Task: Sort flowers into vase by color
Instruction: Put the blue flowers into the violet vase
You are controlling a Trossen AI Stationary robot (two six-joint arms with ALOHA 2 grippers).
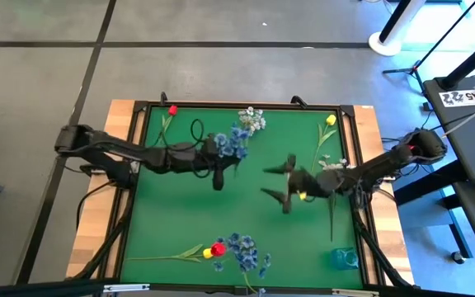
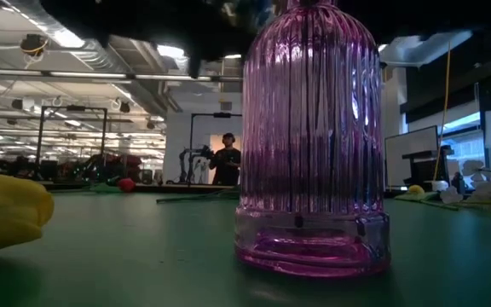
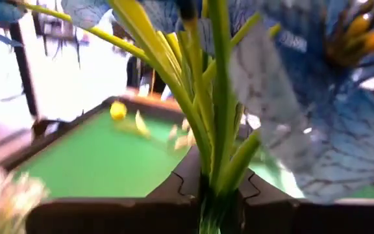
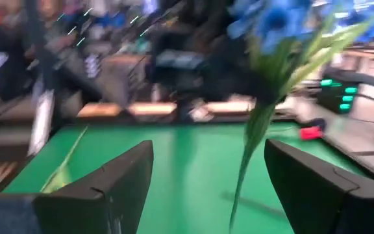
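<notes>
Blue blossoms [image 3: 330, 110] crowd the left wrist view because the left gripper [image 1: 218, 175] is clamped on the spray's green stems [image 3: 216, 117], carrying it upright over the mat's middle, probably to pass it to the right gripper. The purple glass vase [image 2: 312, 136] fills the low view; how near it stands to that gripper I cannot tell. The right gripper [image 1: 284, 185], fingers spread wide and empty, moves quickly near the left one, facing the held spray. Some other flowers [image 1: 239, 250] show near both.
</notes>
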